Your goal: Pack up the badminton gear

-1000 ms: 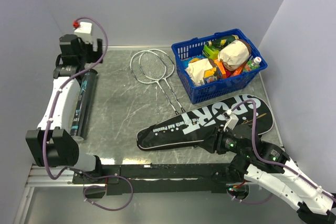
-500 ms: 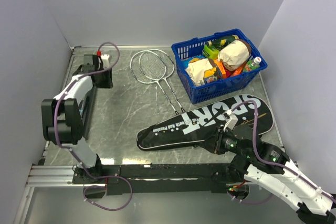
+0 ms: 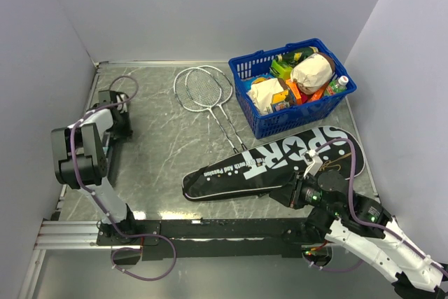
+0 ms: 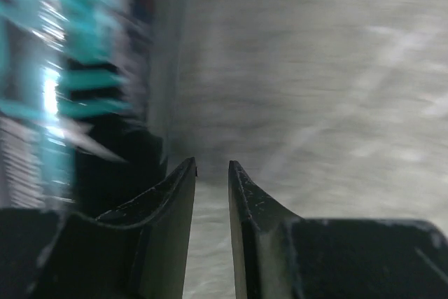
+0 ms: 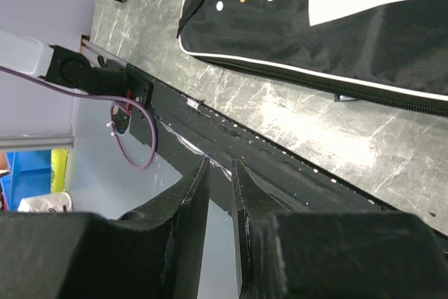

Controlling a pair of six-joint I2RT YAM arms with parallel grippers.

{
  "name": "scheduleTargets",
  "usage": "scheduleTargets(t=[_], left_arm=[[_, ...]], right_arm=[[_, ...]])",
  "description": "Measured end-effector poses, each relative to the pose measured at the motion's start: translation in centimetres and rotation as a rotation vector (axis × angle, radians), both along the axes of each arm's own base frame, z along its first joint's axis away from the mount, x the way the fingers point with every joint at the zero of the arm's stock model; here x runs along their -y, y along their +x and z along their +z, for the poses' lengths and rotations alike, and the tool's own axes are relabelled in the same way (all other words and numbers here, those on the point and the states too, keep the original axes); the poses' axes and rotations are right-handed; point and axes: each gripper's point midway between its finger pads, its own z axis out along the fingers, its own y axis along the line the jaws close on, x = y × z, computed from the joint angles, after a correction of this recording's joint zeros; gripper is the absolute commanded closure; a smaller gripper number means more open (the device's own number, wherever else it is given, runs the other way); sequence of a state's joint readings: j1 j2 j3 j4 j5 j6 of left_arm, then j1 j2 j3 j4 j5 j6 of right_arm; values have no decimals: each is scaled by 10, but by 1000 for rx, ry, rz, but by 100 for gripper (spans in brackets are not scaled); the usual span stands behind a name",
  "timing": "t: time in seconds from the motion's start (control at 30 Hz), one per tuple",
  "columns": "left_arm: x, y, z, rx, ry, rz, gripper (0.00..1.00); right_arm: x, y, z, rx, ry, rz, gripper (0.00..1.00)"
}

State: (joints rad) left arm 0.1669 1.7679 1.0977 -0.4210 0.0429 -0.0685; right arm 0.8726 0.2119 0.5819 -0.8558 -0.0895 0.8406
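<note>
"Asking plainly: what did your left fingers hold?"

"Nothing. My left gripper [image 4: 212, 166] was pinched almost together, only a slit between the fingers, low over the grey marbled table [image 4: 315, 68]. It sat just beside the long dark cylindrical tube with teal print [image 4: 42, 89], which looked blurred."

"And the right?"

"My right gripper [image 5: 218, 162] was likewise clenched on nothing, at the table's near edge, near the black racket-shaped bag lettered 'SPORT' [image 3: 280, 159]. The two thin silver-white rackets [image 3: 206, 92] lay with heads overlapping beside the blue plastic basket [image 3: 294, 120]."
</note>
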Motion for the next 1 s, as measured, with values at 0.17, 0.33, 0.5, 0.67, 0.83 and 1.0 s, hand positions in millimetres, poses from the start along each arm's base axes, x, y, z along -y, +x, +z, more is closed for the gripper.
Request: scheduleTargets(t=[0.17,0.33,0.5,0.67,0.83,1.0], left_arm=[[-37,-9,-5,-13,22,133,68],[-42,-5,0,17,-2,165,58],[-19,6,41,145,-68,98,30],[42,19,138,418,-130,-128,11],[129,1,224,660,-211,-433,3],[188,-49,281,860,-318,-664,3]], right_arm=[[1,0,0,1,0,-3,72],[3,-1,0,7,6,-11,64],[3,0,-10,-8,-10,-11,56],[-1,3,-17,-24,-47,-4,45],[-2,11,-25,-29,-124,-4,32],[3,23,-24,-7,-183,-48,28]])
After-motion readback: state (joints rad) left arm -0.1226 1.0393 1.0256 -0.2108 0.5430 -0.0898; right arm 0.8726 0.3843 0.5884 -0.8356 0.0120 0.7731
